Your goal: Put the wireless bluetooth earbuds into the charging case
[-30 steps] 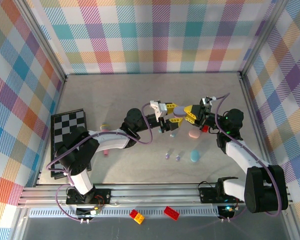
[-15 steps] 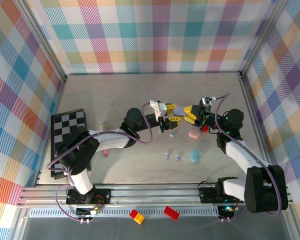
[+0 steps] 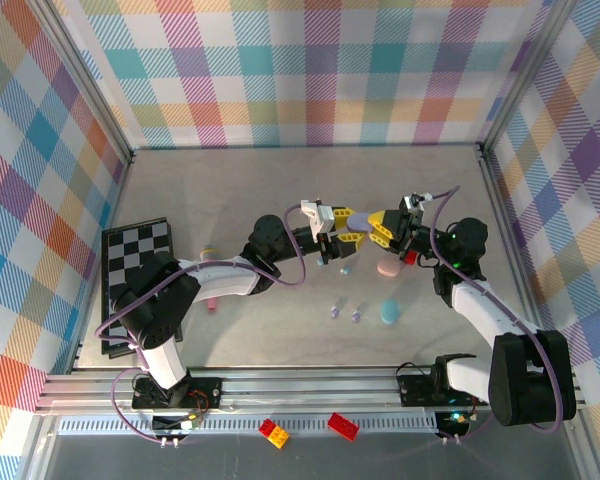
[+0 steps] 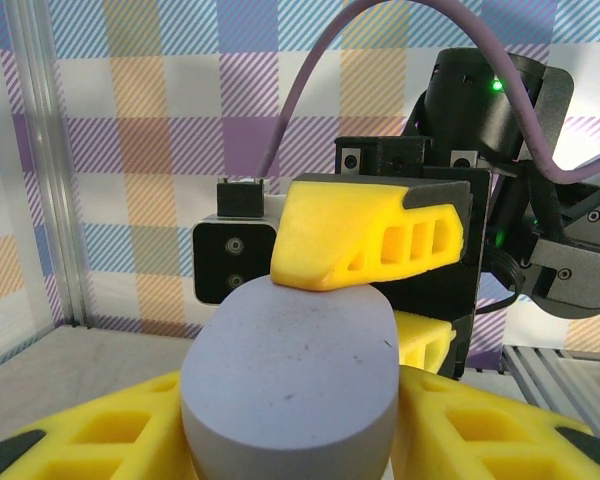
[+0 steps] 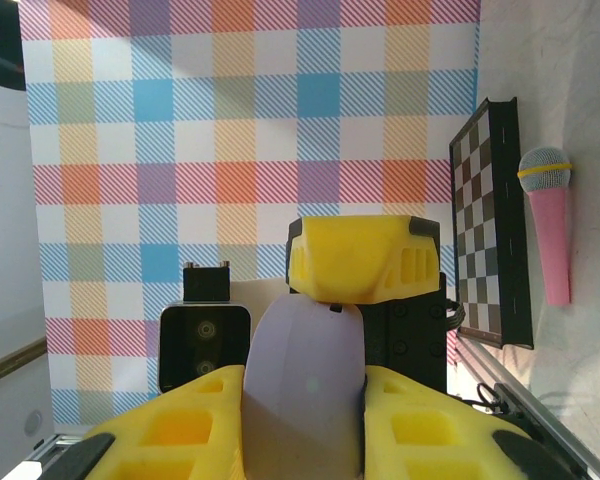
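A lavender oval charging case (image 3: 360, 227) hangs above the table's middle, held from both sides. My left gripper (image 3: 344, 224) is shut on it, and its yellow fingers (image 4: 90, 440) flank the case (image 4: 290, 370). My right gripper (image 3: 376, 224) is shut on it too, with the case (image 5: 305, 390) between its fingers (image 5: 450, 430). Each wrist view shows the other gripper's finger pressing on the case's top. Two lavender earbuds (image 3: 334, 312) (image 3: 356, 316) lie on the table below. Two pale buds lie under the grippers.
A pink case (image 3: 387, 268) and a teal case (image 3: 390, 312) lie right of the buds. A pink microphone (image 5: 547, 225) and a checkerboard (image 3: 135, 260) sit at the left. Two toy bricks (image 3: 273, 432) (image 3: 342, 425) lie beyond the near rail.
Less of the lavender case shows between the two grippers than a second ago. Both arms have barely moved.
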